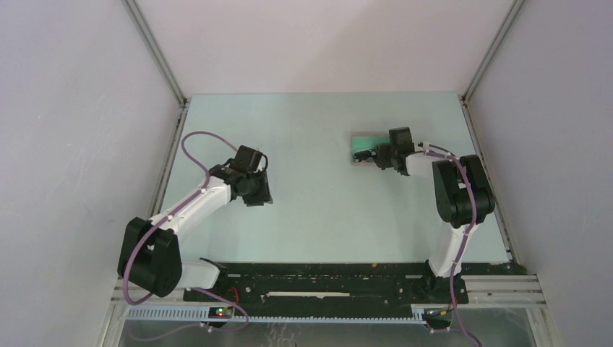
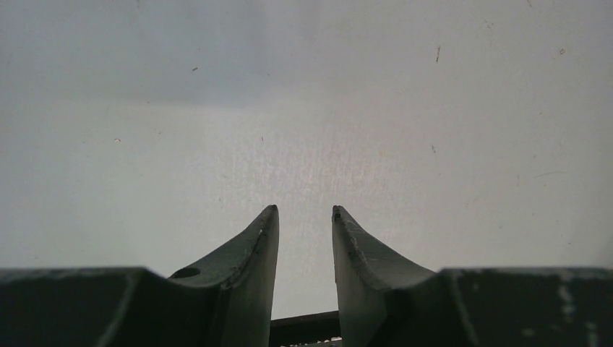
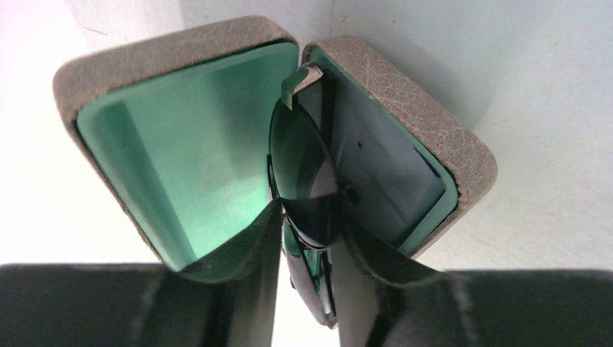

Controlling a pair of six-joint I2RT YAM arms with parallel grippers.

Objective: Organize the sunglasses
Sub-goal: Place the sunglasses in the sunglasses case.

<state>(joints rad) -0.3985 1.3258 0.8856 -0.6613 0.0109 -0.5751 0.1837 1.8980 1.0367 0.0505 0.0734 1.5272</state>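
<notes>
The sunglasses (image 3: 300,163) are folded, dark oval lenses edge-on, held between my right gripper's (image 3: 309,210) fingers. They hang over the open grey case (image 3: 181,155) with green lining, at its hinge line. In the top view the case (image 1: 361,147) lies at the right back of the table and my right gripper (image 1: 377,155) is at its right end. My left gripper (image 1: 254,189) hovers over bare table at the left. In the left wrist view its fingers (image 2: 305,217) stand a little apart with nothing between them.
The pale table (image 1: 311,210) is enclosed by white walls with metal corner posts (image 1: 155,50). The arm bases sit on a black rail (image 1: 318,278) at the near edge. The light blue cloth is not in view.
</notes>
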